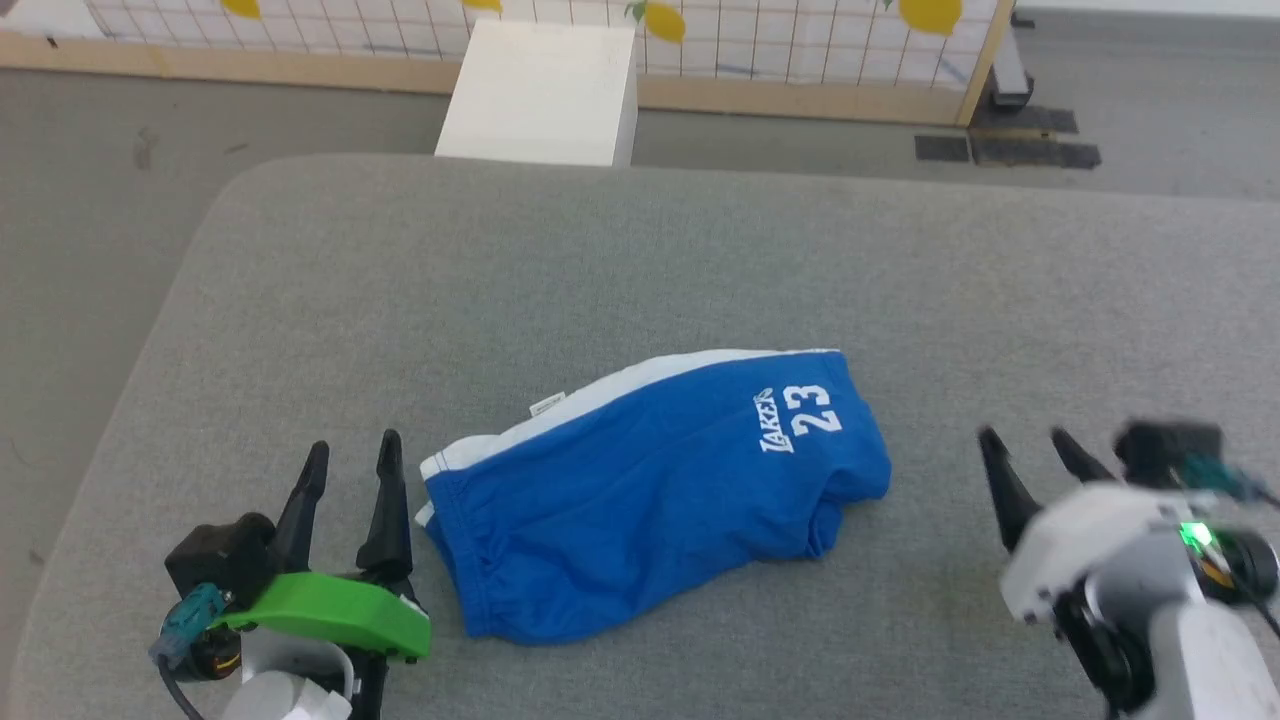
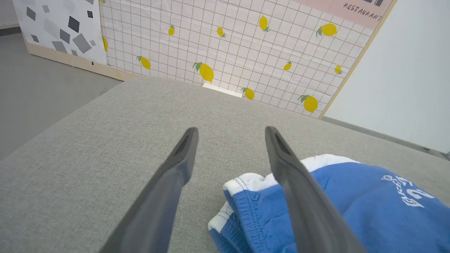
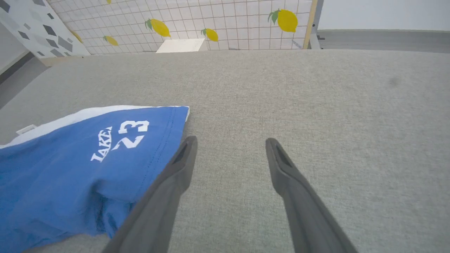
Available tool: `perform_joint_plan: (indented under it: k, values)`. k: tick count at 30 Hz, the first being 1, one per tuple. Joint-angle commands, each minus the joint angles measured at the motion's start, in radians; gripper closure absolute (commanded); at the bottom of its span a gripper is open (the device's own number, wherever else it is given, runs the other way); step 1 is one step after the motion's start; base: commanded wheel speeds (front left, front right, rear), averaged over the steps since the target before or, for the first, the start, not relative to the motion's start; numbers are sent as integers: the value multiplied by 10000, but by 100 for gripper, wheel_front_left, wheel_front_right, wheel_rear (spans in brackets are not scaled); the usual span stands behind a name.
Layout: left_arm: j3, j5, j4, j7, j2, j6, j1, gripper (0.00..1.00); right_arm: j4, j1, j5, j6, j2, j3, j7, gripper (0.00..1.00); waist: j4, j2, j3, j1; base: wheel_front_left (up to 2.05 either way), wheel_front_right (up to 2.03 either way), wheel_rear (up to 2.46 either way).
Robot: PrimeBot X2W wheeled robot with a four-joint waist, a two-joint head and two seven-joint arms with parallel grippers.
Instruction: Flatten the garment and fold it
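Note:
The garment [image 1: 650, 490], bright blue shorts with white side trim and white "LAKERS 23" print, lies folded over on the grey padded table, waistband toward the left. My left gripper [image 1: 355, 447] stands open just left of the waistband, nothing between its fingers. In the left wrist view the garment [image 2: 351, 207] lies to the right of the open left gripper [image 2: 230, 131], partly behind the right finger. My right gripper [image 1: 1025, 437] is open, a short way right of the leg hem. The right wrist view has the garment [image 3: 70, 168] to the left of the right gripper [image 3: 230, 140].
The grey padded table [image 1: 640, 260] stretches wide around the shorts, with a rounded far-left corner. A white box [image 1: 540, 95] stands on the floor beyond the far edge. A lemon-patterned panel [image 1: 700, 40] lines the back.

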Motion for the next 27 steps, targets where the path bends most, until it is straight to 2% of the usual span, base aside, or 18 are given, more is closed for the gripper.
perform_joint_plan:
  k: [1,7,14,19,27]
  values:
    - [37,144,-14,-63,-65,-66,-91,0,-16,-475,-191,-15,9,163,312,0,79,0,271,0,0,0,0]
    - [91,410,-85,-91,-347,-126,-518,0,524,-2248,-564,-15,-382,1173,1977,0,335,0,1059,0,0,0,0]
    - [185,750,-168,-97,-762,-481,-1115,0,1640,-4205,-864,-15,-1074,2247,3547,0,917,0,2035,0,0,0,0]
    - [302,950,-99,-97,-1037,-721,-1380,0,2252,-4977,-901,-15,-1464,3045,4260,0,1296,0,2405,0,0,0,0]
    - [515,1165,96,-98,-1339,-995,-1448,0,2961,-5330,-718,-15,-1801,4026,4635,0,1539,0,2647,0,0,0,0]
